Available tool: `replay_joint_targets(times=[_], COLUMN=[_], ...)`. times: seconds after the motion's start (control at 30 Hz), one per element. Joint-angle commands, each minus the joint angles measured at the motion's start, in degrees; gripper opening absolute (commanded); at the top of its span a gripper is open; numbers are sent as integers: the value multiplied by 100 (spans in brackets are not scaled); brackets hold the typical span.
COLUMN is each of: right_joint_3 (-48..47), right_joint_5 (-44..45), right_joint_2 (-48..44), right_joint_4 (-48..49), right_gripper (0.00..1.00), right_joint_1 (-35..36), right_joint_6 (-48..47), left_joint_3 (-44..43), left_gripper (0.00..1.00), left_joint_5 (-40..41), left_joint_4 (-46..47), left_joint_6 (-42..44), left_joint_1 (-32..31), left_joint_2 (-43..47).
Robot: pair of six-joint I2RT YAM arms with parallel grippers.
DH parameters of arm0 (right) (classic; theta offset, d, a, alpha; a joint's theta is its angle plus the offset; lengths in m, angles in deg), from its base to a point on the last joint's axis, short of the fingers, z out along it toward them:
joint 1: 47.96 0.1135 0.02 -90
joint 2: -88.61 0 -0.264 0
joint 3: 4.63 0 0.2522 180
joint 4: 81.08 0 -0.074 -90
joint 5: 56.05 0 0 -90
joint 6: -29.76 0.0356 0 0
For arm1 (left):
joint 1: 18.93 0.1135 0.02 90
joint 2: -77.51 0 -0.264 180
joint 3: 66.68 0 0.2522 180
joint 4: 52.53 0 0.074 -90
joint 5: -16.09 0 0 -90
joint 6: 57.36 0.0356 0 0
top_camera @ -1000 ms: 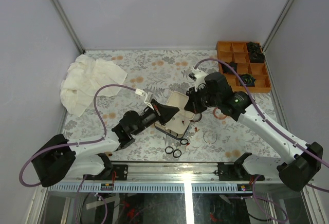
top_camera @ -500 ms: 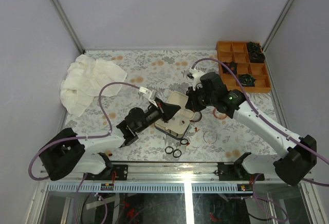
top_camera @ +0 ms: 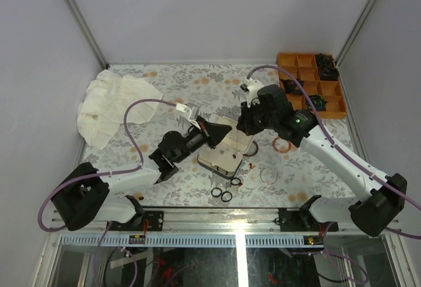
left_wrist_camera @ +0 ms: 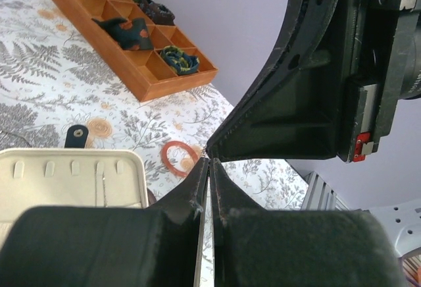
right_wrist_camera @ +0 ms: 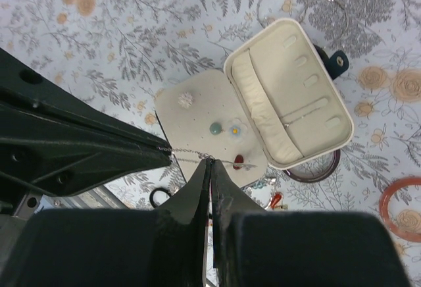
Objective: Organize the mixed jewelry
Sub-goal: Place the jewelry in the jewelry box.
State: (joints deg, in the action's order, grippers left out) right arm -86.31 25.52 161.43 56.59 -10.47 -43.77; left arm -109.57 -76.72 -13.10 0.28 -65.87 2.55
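Observation:
A thin silver chain (right_wrist_camera: pixel 191 156) is stretched between my two grippers above the open cream-lined case (top_camera: pixel 231 157). My right gripper (right_wrist_camera: pixel 210 162) is shut on one end of it. My left gripper (right_wrist_camera: pixel 167 149) is shut on the other end, and its fingers (left_wrist_camera: pixel 197 188) are pressed together. The two grippers meet tip to tip over the case, left (top_camera: pixel 222 130) and right (top_camera: pixel 241 126). Three black rings (top_camera: pixel 226 196) lie on the cloth in front of the case. A clear hoop (top_camera: pixel 268 175) lies to its right. Tiny red bits (right_wrist_camera: pixel 276 200) lie beside the case.
The case's flat panel (right_wrist_camera: pixel 197 126) holds several small studs. A red ring (top_camera: pixel 283 145) lies right of the case and a dark bangle (right_wrist_camera: pixel 322 168) under its lid. An orange divided tray (top_camera: pixel 309 103) stands far right. A white cloth (top_camera: pixel 115 106) lies far left.
Both grippers have lifted and moved a little away from me over the case, still tip to tip. The left arm has moved slightly up and away from me.

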Motion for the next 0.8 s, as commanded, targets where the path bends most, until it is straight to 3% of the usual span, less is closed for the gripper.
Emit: replay_joint_targets(times=[0.0,0.77], right_joint_3=[-498,-891], right_joint_5=[38,437], right_joint_2=[-66,800], right_joint_4=[-31,256], right_gripper=[0,0], right_joint_1=[19,21], right_joint_6=[-88,-187], left_joint_3=[-304,-616], left_gripper=[0,0], left_joint_5=[-108,-766], left_joint_4=[332,895], left_joint_6=[171,-7], left_joint_1=[52,904], left_joint_2=[126,-681])
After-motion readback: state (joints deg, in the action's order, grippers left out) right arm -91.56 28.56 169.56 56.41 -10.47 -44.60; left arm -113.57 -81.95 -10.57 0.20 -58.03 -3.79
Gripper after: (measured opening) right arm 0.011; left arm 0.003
